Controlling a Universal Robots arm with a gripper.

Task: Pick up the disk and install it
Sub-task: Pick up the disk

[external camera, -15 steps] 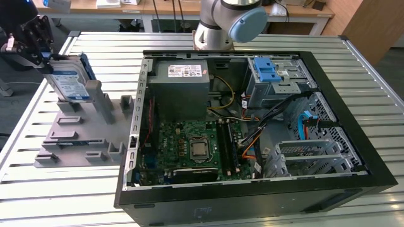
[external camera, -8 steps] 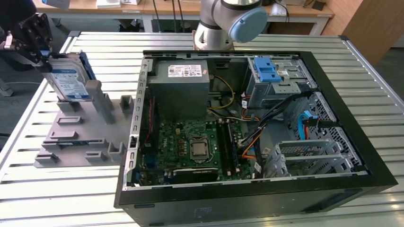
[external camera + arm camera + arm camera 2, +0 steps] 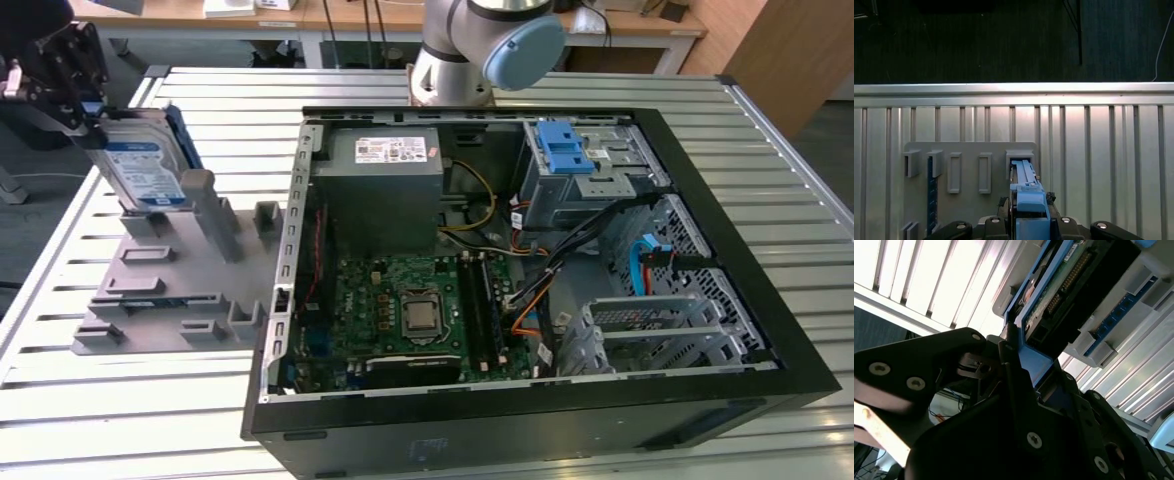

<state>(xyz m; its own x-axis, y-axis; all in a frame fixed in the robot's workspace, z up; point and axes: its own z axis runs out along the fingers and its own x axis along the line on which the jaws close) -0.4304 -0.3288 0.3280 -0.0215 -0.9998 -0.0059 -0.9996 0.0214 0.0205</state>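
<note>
The hand (image 3: 80, 112), partly cut off, is clamped on the disk (image 3: 140, 170), which stands upright in the grey rack's (image 3: 174, 290) end slot, lower edge hidden. The tabletop (image 3: 1104, 150) edge runs beyond the rack.

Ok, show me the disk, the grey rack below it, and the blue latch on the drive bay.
disk (image 3: 139, 168): exterior view, its white-and-blue label.
grey rack (image 3: 180, 268): exterior view, bare base plate.
blue latch (image 3: 566, 150): exterior view, its middle.
</note>
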